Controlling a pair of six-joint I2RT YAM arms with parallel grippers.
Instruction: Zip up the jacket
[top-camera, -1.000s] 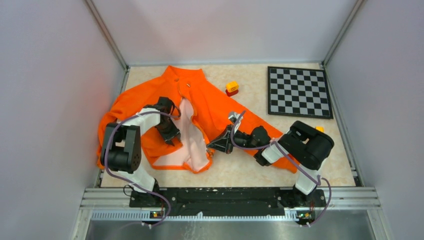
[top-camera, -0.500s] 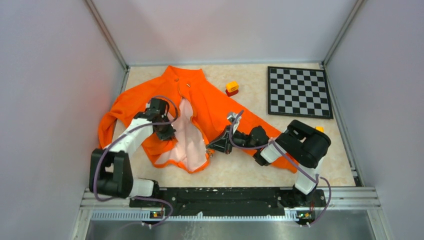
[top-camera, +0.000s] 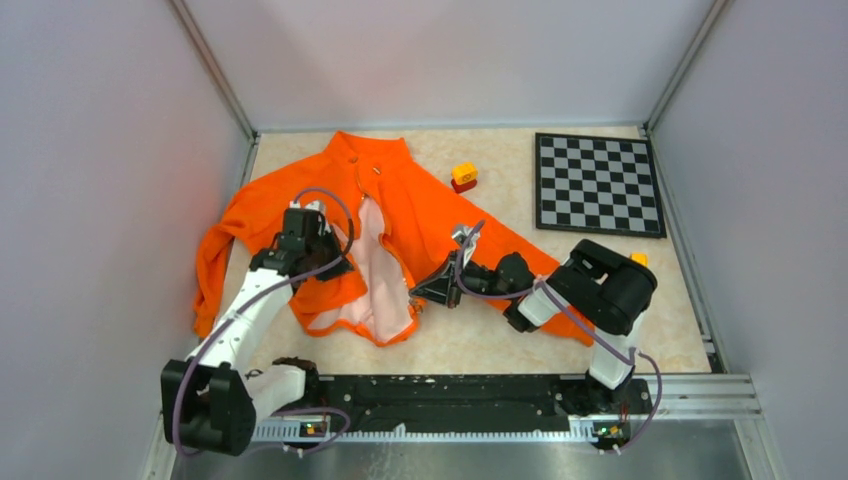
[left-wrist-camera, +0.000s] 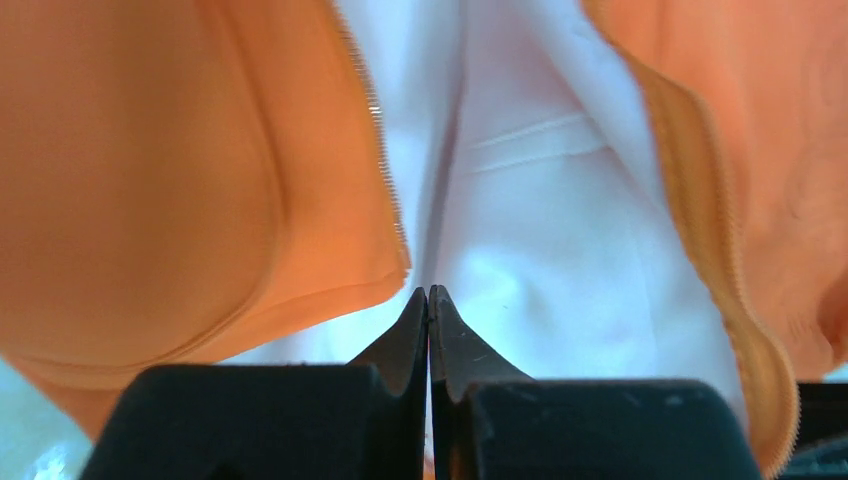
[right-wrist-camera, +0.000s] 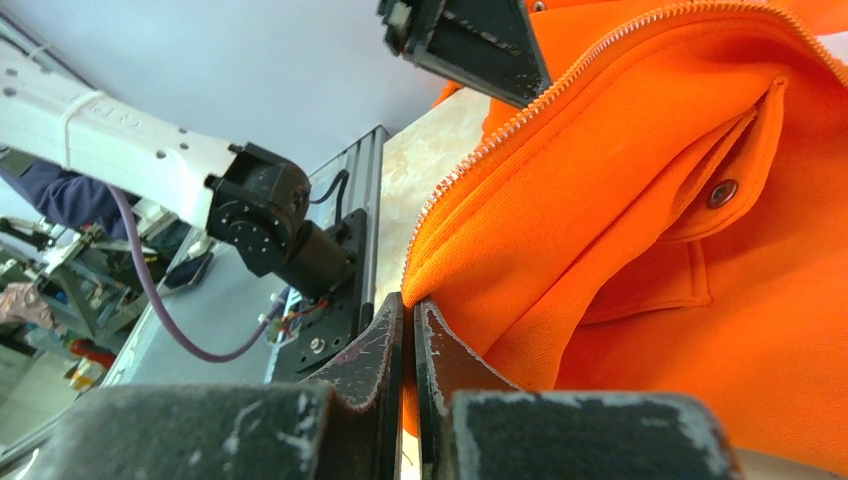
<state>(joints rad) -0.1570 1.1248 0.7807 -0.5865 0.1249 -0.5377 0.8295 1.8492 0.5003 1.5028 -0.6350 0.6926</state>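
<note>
The orange jacket (top-camera: 425, 215) lies open on the table, its pale lining (top-camera: 378, 270) showing between the two zipper edges. My left gripper (top-camera: 336, 266) is shut over the lining, near the left front panel. In the left wrist view its tips (left-wrist-camera: 428, 292) meet with nothing between them, above the lining (left-wrist-camera: 540, 230) and beside the left zipper edge (left-wrist-camera: 385, 160). My right gripper (top-camera: 420, 293) is shut on the lower corner of the right front panel. In the right wrist view (right-wrist-camera: 408, 300) orange fabric (right-wrist-camera: 620, 200) runs down between the fingers, below the zipper teeth (right-wrist-camera: 520, 120).
A chessboard (top-camera: 598, 183) lies at the back right. A yellow and red block (top-camera: 463, 177) sits just right of the jacket's collar. A small orange object (top-camera: 638, 257) shows behind the right arm. Grey walls close in the table on three sides.
My left gripper has moved back and to the left, still at the lining's edge, and its arm has stretched out. The right gripper has stayed put, still holding the jacket.
</note>
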